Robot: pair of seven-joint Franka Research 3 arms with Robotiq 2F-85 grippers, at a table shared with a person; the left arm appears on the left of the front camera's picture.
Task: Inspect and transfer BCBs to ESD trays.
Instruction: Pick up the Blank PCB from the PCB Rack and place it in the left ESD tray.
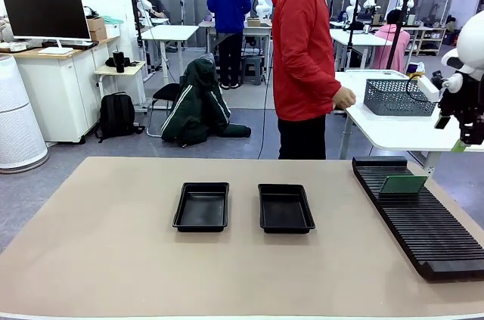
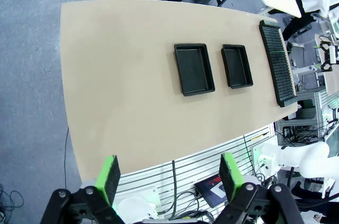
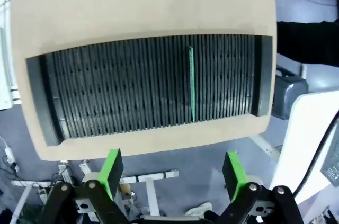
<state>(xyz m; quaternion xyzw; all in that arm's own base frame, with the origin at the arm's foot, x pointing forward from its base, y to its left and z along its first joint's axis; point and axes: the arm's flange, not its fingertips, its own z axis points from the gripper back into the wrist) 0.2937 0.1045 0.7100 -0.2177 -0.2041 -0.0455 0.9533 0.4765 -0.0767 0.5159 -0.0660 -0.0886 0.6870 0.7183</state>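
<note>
Your right claw [image 3: 172,173] hangs jaws apart, empty, above the rack [image 3: 106,86], where one board [image 3: 191,83] stands on edge in a slot; left claw [image 2: 169,176] is apart too, high up, away from the empty trays [image 2: 178,70]. Board looks thin, light, stiff, likely fragile: pinch its top edge mid-length.

Open lab hall: white worktables [image 1: 170,32], monitor [image 1: 45,14] on cabinet [image 1: 57,93], grey floor [image 1: 68,184], people [image 1: 229,2] working behind.
</note>
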